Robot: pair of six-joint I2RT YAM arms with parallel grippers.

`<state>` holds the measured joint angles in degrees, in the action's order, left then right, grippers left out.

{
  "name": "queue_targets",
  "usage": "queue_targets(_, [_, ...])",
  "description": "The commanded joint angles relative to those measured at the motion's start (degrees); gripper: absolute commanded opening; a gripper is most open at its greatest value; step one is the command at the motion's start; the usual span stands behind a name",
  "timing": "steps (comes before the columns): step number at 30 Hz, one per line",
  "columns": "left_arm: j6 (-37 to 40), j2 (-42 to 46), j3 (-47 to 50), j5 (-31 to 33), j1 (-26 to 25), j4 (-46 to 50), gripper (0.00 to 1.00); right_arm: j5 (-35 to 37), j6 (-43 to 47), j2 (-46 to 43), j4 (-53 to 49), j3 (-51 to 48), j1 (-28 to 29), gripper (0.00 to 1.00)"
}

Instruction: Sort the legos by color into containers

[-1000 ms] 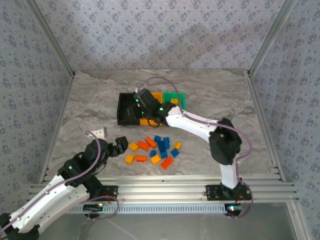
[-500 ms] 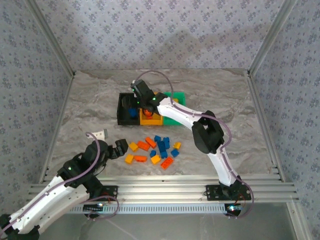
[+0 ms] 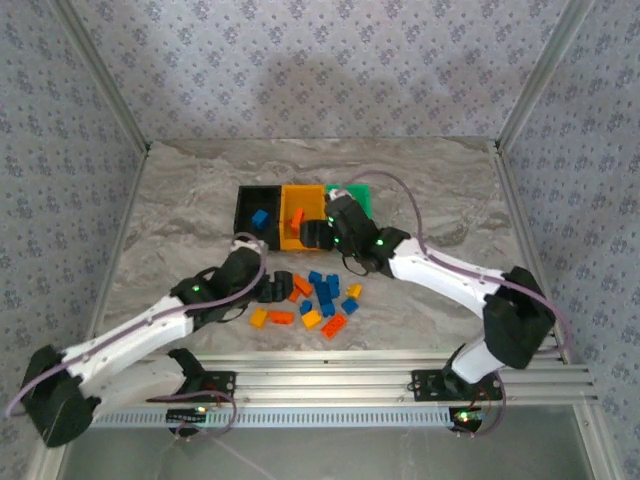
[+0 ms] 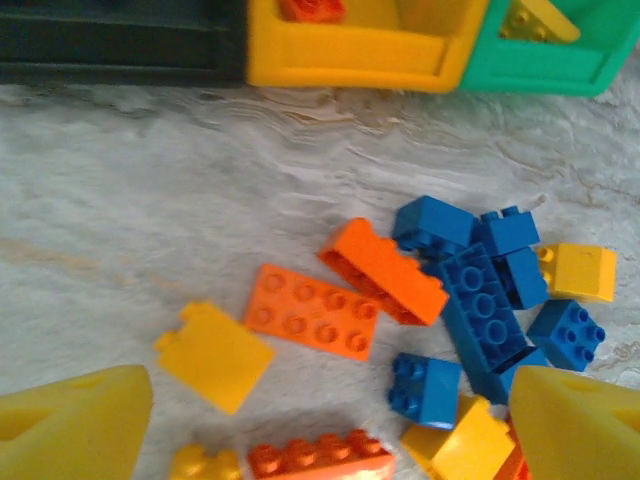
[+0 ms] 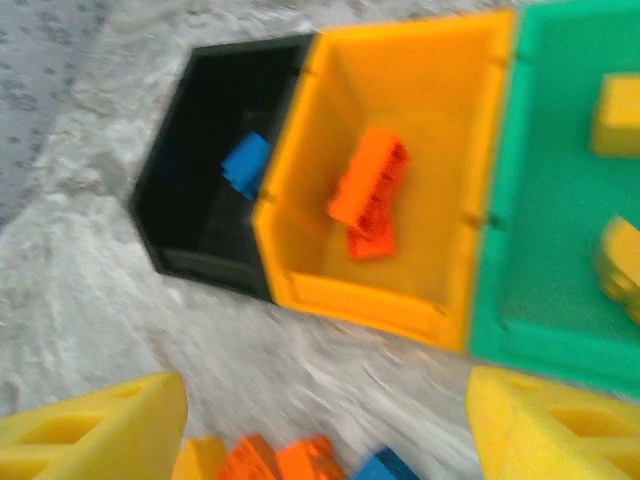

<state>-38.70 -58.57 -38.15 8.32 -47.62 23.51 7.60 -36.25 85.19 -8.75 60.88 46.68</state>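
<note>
You're pulling right claw (image 5: 320,425) back wide, empty; blue brick now in black bin. Your left claw (image 4: 325,425) is hovering wide over pile (image 4: 470,290).

Right wrist view: blurred throughout. Studs on the orange-red brick (image 5: 368,190) in the orange-yellow bin (image 5: 400,300) cannot be resolved. The green bin (image 5: 530,250) is cut off by the right edge, and two yellow bricks (image 5: 615,115) in it are clipped with it.

Left wrist view: all three bins are cropped by the top edge. Of the black bin (image 4: 120,50), just the front wall is kept. A long red brick (image 4: 320,456) is clipped at the bottom edge.

Top view: the green bin is partly covered by the right gripper (image 3: 312,236).
</note>
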Motion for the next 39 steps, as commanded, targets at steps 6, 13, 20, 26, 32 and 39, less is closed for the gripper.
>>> queue_targets(6, [10.3, -21.2, -14.9, -1.7, -4.7, -4.5, 0.82, 6.5, -5.4, -13.9, -3.6, -15.3, -2.3, 0.76])
queue_targets(13, [11.2, -33.6, -21.4, -1.4, -4.0, -4.9, 0.69, 7.5, -6.7, -22.6, -5.5, -22.3, -4.4, 0.76])
queue_targets(20, [11.3, -38.9, -22.8, -1.8, -2.2, -5.5, 0.65, 7.0, -6.4, -27.7, -6.6, -24.1, -6.3, 0.77])
queue_targets(26, [11.5, -41.3, -23.5, -2.3, -2.0, -5.1, 0.59, 6.7, -6.5, -30.3, -7.0, -25.0, -7.6, 0.77])
queue_targets(32, [11.1, -40.5, -22.0, -2.3, -2.2, -3.6, 0.58, 6.3, -6.5, -31.6, -6.8, -25.5, -8.7, 0.77])
queue_targets(39, [11.0, -41.5, -20.5, -2.3, -2.4, -4.2, 0.52, 6.0, -6.7, -31.4, -6.1, -25.7, -9.0, 0.77])
